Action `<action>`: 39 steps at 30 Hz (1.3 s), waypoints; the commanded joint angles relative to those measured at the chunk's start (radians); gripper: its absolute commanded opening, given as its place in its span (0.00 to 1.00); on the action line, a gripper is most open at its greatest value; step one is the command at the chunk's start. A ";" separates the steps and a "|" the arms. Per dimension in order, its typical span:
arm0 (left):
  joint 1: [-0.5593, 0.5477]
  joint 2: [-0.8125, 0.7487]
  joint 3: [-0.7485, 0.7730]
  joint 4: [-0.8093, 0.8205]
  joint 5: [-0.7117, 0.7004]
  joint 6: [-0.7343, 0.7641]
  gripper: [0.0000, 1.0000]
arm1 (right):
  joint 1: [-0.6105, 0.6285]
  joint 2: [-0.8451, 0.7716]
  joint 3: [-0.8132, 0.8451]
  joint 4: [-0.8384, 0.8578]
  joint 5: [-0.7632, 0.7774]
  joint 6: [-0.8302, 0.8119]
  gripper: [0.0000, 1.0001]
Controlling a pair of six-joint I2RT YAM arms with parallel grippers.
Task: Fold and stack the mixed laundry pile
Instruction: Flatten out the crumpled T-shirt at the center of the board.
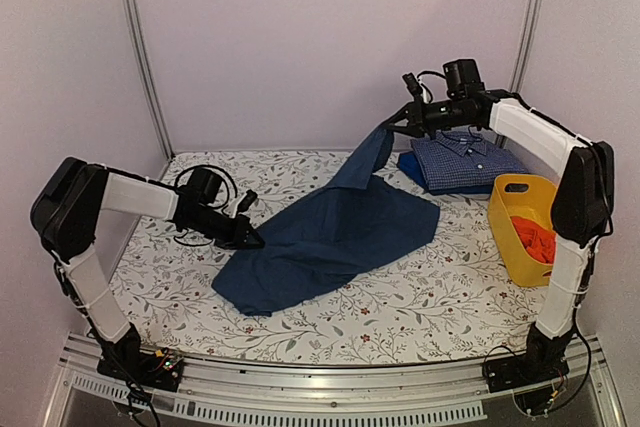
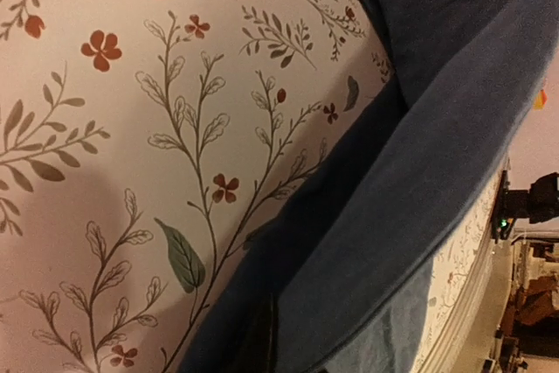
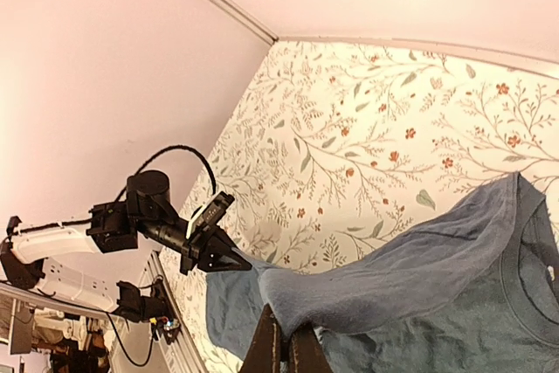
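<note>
A dark blue garment point(image 1: 330, 237) lies spread across the middle of the flower-print table point(image 1: 170, 277). My right gripper point(image 1: 385, 130) is shut on its far corner and holds that corner lifted above the table. In the right wrist view the cloth point(image 3: 419, 286) drapes over my right gripper point(image 3: 288, 334). My left gripper point(image 1: 258, 241) sits low at the garment's left edge, its tips together on the cloth. The left wrist view shows mostly the flower-print table top, with blue fabric point(image 2: 437, 128) along the right and a dark finger point(image 2: 262, 338) at the bottom edge. A folded blue check shirt point(image 1: 465, 159) lies at the back right.
A yellow plastic basket point(image 1: 523, 190) stands at the right edge and holds a red-orange cloth point(image 1: 535, 237). Pale walls with metal posts point(image 1: 140, 47) close in the back and sides. An aluminium rail point(image 1: 330, 387) runs along the front edge.
</note>
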 commanded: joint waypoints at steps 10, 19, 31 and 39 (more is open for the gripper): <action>0.117 -0.084 0.702 -0.232 -0.185 0.166 0.00 | -0.162 0.113 0.477 0.325 -0.131 0.373 0.00; -0.198 -0.311 0.345 -0.297 -0.355 0.344 0.05 | -0.221 -0.113 0.162 0.342 -0.147 0.391 0.00; -0.308 -0.511 -0.049 -0.192 -0.371 0.204 0.76 | -0.258 -0.470 -0.530 0.192 -0.178 0.214 0.00; -0.160 -0.253 0.059 -0.200 -0.241 0.193 0.60 | -0.259 -0.486 -0.571 0.169 -0.168 0.183 0.00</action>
